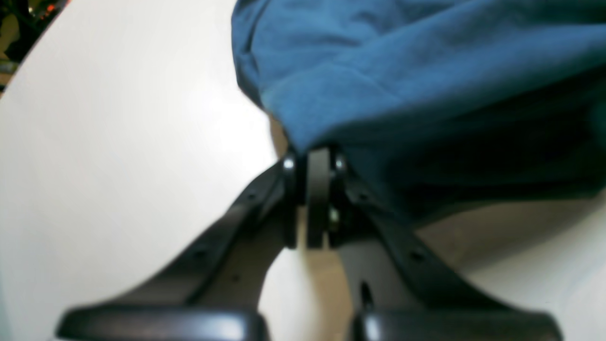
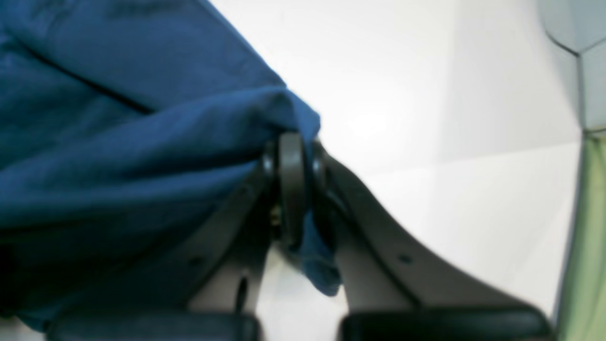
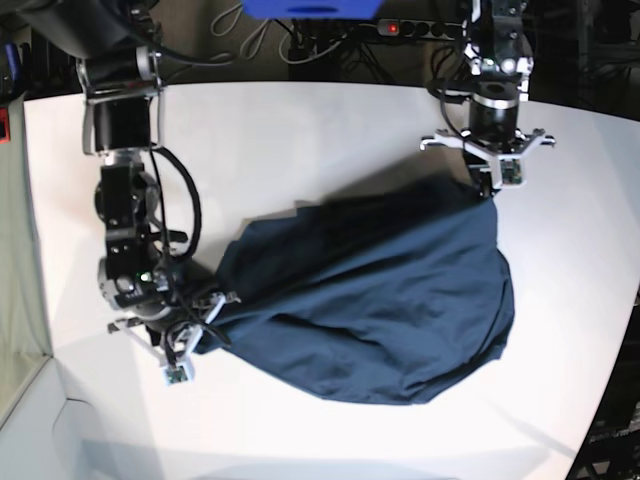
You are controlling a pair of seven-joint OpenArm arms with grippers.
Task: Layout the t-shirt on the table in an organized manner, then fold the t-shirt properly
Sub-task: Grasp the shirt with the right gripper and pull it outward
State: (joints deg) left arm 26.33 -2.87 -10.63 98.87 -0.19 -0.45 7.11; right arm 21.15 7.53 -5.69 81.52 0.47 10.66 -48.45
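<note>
The navy-blue t-shirt (image 3: 370, 290) lies stretched in a rumpled band across the white table (image 3: 300, 140), from lower left to upper right in the base view. My left gripper (image 3: 487, 188) is shut on the shirt's upper-right corner; in its wrist view the cloth (image 1: 402, 71) bunches out from between the closed fingertips of the left gripper (image 1: 316, 158). My right gripper (image 3: 205, 322) is shut on the lower-left corner, with a tuft of the cloth (image 2: 142, 142) hanging through the pinched fingertips of the right gripper (image 2: 293, 151).
Cables and a power strip (image 3: 420, 27) lie beyond the table's far edge. The table's curved edge (image 3: 610, 380) runs down the right side. A pale green panel (image 2: 587, 237) stands at the right of the right wrist view.
</note>
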